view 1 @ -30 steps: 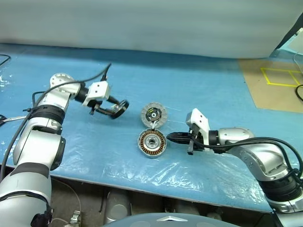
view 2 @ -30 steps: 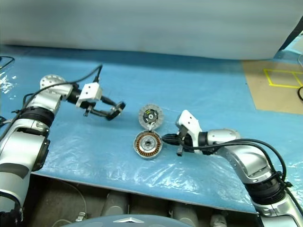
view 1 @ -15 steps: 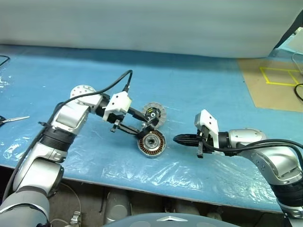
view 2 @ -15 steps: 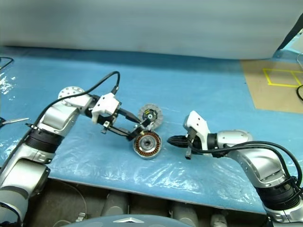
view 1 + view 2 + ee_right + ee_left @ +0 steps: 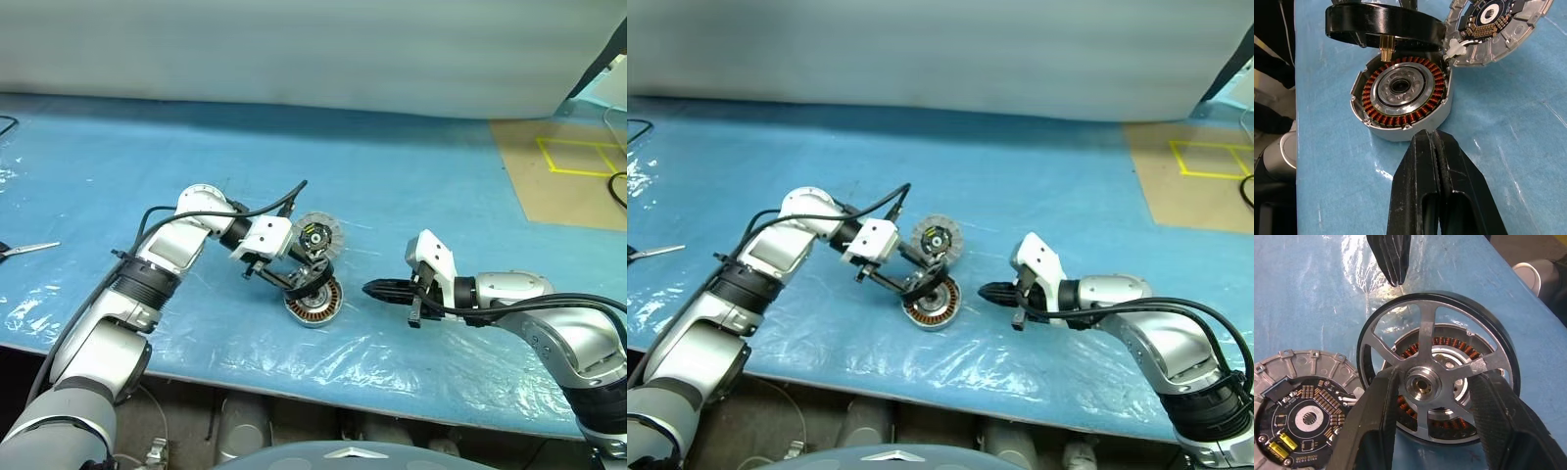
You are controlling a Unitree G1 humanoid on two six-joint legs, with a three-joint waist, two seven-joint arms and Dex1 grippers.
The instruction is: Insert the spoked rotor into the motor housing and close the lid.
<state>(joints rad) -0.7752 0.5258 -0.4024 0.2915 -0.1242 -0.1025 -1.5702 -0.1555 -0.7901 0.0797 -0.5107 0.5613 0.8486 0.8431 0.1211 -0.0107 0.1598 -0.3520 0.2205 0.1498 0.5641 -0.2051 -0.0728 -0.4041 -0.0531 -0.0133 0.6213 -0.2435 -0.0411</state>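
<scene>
Metal-spoked rotor (image 5: 1435,382), glossy black rim

Bench surface and surroundings, head view.
Table (image 5: 411,186) covered by blue sheet with clear wrinkled plastic film (image 5: 294,348) over the near part, glare on the film. Pale grey wall (image 5: 294,49) behind. Brown board (image 5: 568,176) at far right, marked with yellow tape square (image 5: 578,157). Scissors (image 5: 24,249) at left edge.

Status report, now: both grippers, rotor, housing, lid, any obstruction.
Left gripper holds spoked rotor above motor housing, not seated. Right gripper shut, beside housing. Lid open; nothing blocking.
</scene>
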